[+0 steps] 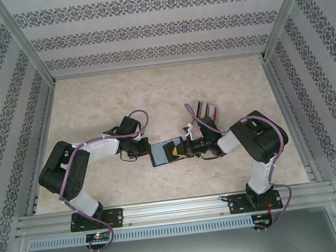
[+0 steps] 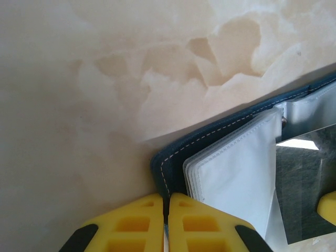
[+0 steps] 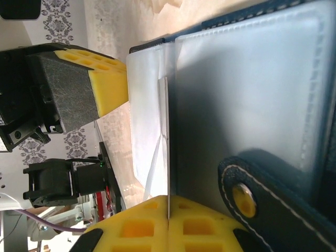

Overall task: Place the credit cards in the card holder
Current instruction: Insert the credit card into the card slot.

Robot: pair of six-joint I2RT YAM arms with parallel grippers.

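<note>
From above, the open card holder (image 1: 159, 154) lies flat, and its long side runs across between the two arms. More credit cards (image 1: 201, 107) seem to wait in the clear rack (image 1: 213, 111) behind the holder, so most of the job is left.

In the left wrist view, the left gripper (image 2: 167, 220) pinches the holder's corner tight.

In the right wrist view, the right gripper (image 3: 168, 226) squeezes one card (image 3: 167, 131). We see it from its thin edge. It points into the holder's see-through pocket, and I think it is only partly in.

The beige marbled desk (image 1: 152, 91) is carrying an open navy card holder (image 1: 160, 153) near its middle, while a clear slotted rack (image 1: 206, 109) is standing farther back.
</note>
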